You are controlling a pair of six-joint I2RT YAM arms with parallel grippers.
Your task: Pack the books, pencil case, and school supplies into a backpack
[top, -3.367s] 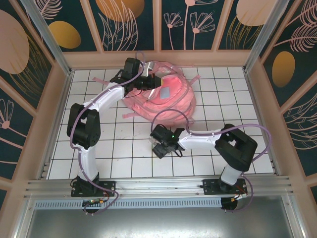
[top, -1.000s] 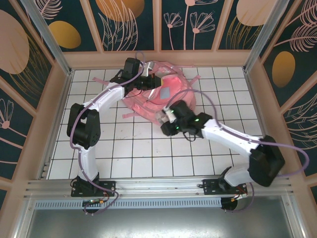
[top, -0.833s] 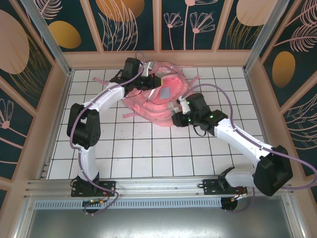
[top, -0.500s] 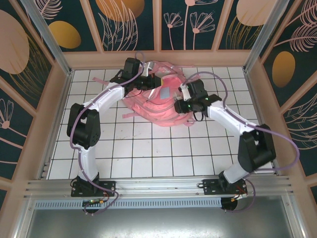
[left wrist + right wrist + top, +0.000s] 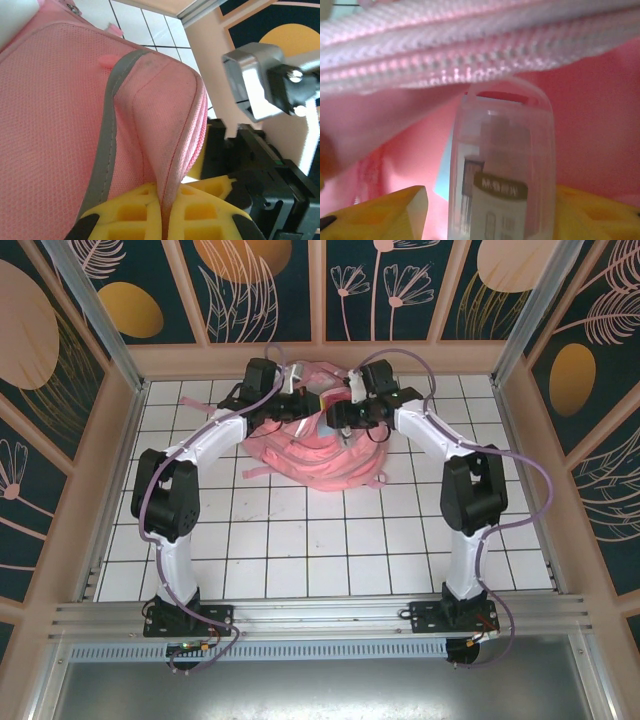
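The transparent box point(image 5: 500, 165) is seen at the mouth of the backpack point(image 5: 320, 445), upper centre overhead.
The rim is clenched by the left gripper point(image 5: 165, 192). The box lies between the fingers of the right gripper point(image 5: 491, 192), and it is being released. Packing is judged unfinished.

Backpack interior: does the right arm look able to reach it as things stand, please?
Likely yes: the left claw pinches the backpack open, and the right claw sits at its mouth.
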